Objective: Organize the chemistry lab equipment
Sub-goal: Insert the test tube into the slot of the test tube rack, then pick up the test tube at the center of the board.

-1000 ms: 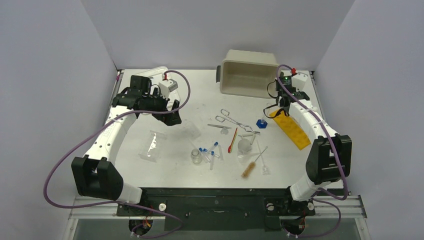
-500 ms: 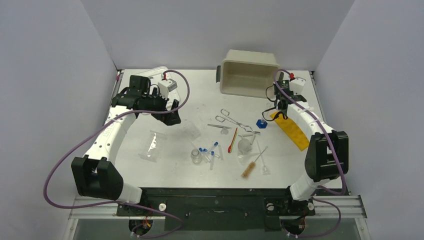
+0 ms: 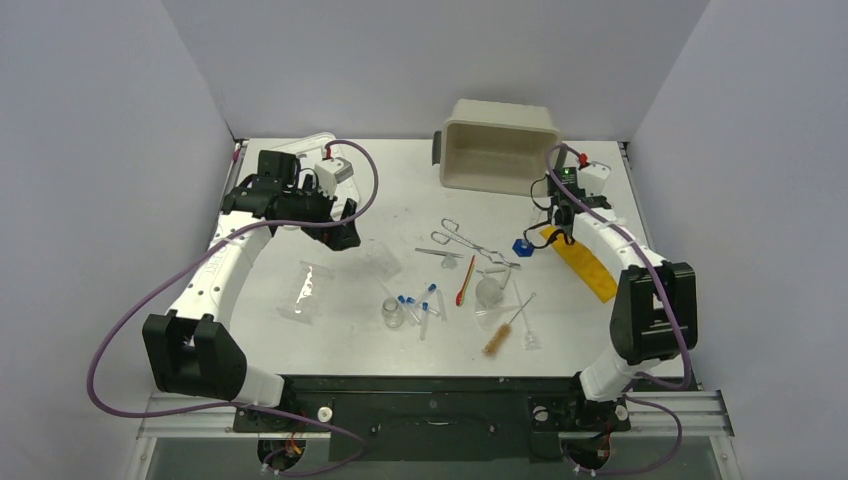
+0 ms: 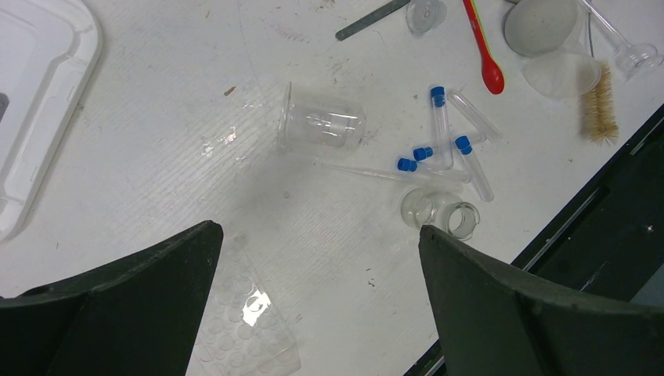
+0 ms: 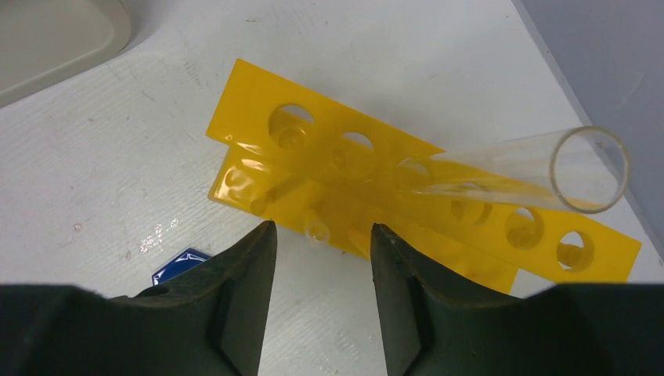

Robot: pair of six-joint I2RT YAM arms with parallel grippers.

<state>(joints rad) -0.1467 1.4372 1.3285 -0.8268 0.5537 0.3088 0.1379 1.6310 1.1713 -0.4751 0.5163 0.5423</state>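
Note:
Under my right gripper (image 5: 322,235) lies a yellow rack (image 5: 258,117) with round holes. A clear glass tube (image 5: 501,168) leans slanted through it, mouth up at the right. The jaws stand apart and hold nothing. In the top view this gripper (image 3: 557,225) hangs over the rack's (image 3: 585,262) far end. My left gripper (image 4: 317,231) is wide open above bare table. Ahead of it lie a tipped beaker (image 4: 321,125), blue-capped tubes (image 4: 442,149), a small glass bottle, a red-tipped spatula (image 4: 485,55) and a brush (image 4: 599,113).
The beige tub (image 3: 497,155) stands at the back, next to the right arm. A white lid (image 4: 39,102) lies far left. A clear dimpled tray (image 3: 303,290) sits by the left arm. Metal forceps (image 3: 470,240) and a blue cap (image 3: 522,246) lie mid-table.
My right gripper's jaws have parted and let go of the clear tube, which now rests in the yellow rack. That arm moved slightly down. The left arm has not moved.

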